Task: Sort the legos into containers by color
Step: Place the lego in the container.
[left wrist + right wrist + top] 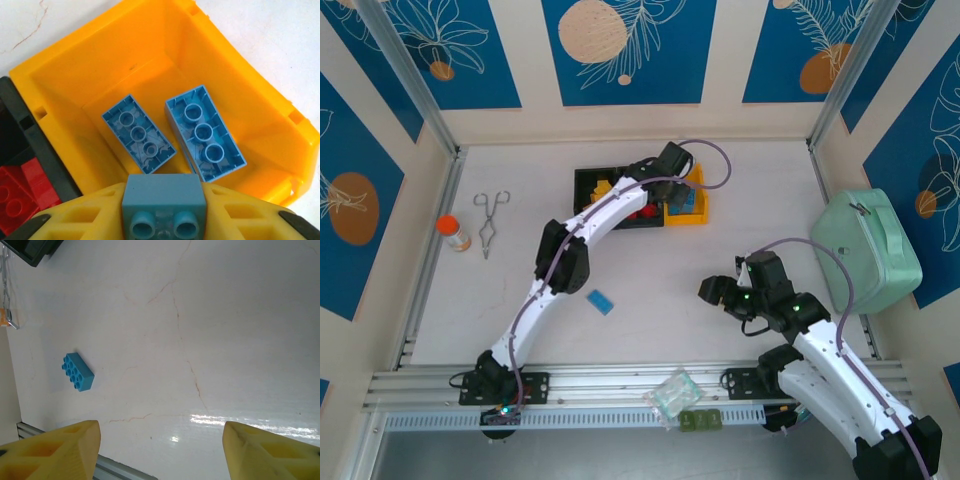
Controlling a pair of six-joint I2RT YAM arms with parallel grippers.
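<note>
White veined tabletop (225,340), 1 blue lego (78,371) on it; blue floral walls (625,50)

I count four blue bricks (204,132): two in the yellow bin (250,100), a third brick (164,192) just above it, a fourth brick (600,301) loose on the near table (670,280). Three bins total, counting two black bins (583,200). One mint-green case (865,250).

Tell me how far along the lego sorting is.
Nearly done: two blue bricks lie in the yellow bin, red bricks in the black bin beside it. The left gripper holds a third blue brick over the yellow bin. One loose brick is left on the table.
</note>
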